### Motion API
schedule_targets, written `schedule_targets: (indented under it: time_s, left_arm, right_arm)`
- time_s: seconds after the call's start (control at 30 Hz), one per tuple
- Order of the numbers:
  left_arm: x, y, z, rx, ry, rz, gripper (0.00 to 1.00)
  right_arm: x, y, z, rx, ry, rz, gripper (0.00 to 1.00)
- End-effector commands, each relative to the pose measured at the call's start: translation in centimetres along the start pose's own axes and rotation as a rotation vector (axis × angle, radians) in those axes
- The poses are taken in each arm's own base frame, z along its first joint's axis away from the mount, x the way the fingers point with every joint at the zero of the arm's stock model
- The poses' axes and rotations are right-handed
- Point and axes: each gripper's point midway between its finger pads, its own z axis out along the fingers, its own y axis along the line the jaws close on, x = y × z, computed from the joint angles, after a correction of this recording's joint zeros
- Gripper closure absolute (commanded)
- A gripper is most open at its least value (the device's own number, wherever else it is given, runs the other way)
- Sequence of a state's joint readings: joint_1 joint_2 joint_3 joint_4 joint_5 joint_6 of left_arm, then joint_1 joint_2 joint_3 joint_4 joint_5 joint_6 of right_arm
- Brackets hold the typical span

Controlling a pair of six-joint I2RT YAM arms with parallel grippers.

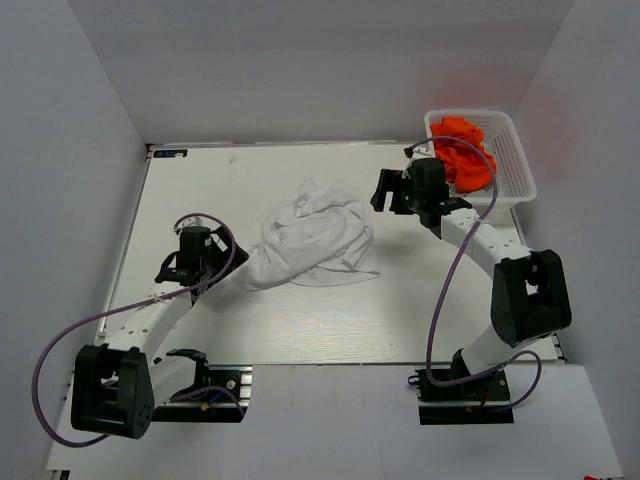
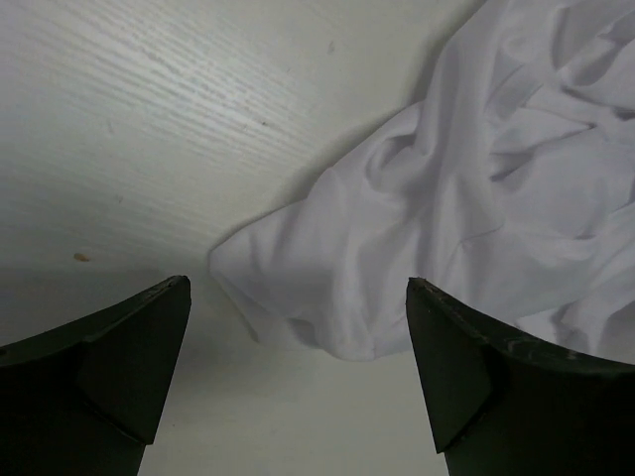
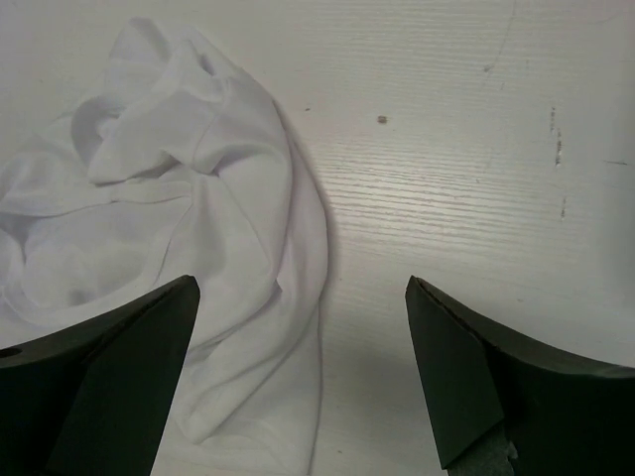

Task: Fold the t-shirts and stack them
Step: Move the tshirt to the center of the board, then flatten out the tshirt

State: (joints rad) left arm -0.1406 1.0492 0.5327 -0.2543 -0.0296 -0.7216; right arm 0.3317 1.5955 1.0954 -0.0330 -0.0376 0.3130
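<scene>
Counter (image 1: 300, 330) is pale woodgrain with both arms reaching onto it from the near edge. Left gripper (image 2: 298, 297) is at near left, jaws spread wide and holding nothing, hanging low over the counter. A rumpled lower-left corner of the white t-shirt (image 1: 315, 238) lies just ahead between its fingers; cannot tell if they touch the cloth. The white t-shirt is a crumpled, unfolded heap at mid counter, between the two arms. Right gripper (image 3: 303, 293) is farther back on the right, also spread wide and empty. It sits at the shirt's right edge, with one finger over cloth and the other over bare counter. The orange t-shirts (image 1: 462, 150) are bunched inside the white lattice basket (image 1: 517, 165) at the far right corner, well apart from the white one.
</scene>
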Motion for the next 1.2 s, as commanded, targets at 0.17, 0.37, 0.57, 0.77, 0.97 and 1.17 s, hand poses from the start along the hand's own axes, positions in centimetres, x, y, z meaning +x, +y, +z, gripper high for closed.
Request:
schedule_targets:
  time_s: [0.17,0.37,0.57,0.77,0.97,1.17]
  left_arm:
    - [3.0,1.1,1.0,-0.07,0.145,0.042,0.09]
    - [4.7,2.5,2.4,-0.153,0.2,0.073,0.21]
    - [6.0,2.2,4.3,-0.163,0.252,0.097,0.72]
    - [5.5,1.4,4.0,-0.14,0.239,0.111,1.0]
    - [3.5,-1.6,1.9,-0.012,0.179,0.139,1.0]
    - [1.1,-6.7,-1.3,0.226,0.105,0.166,1.0]
  right_arm:
    - [6.1,-0.4,-1.3,0.065,0.192,-0.149,0.1]
    - [12.0,1.3,-3.1,-0.025,0.283,-0.147,0.1]
    - [15.0,3.7,-4.5,-0.12,0.304,-0.257,0.1]
    - [16.6,3.2,-3.3,-0.027,0.297,-0.309,0.1]
    - [15.6,0.1,-1.8,0.23,0.258,-0.214,0.35]
    - [11.7,0.5,-2.9,0.262,0.12,-0.136,1.0]
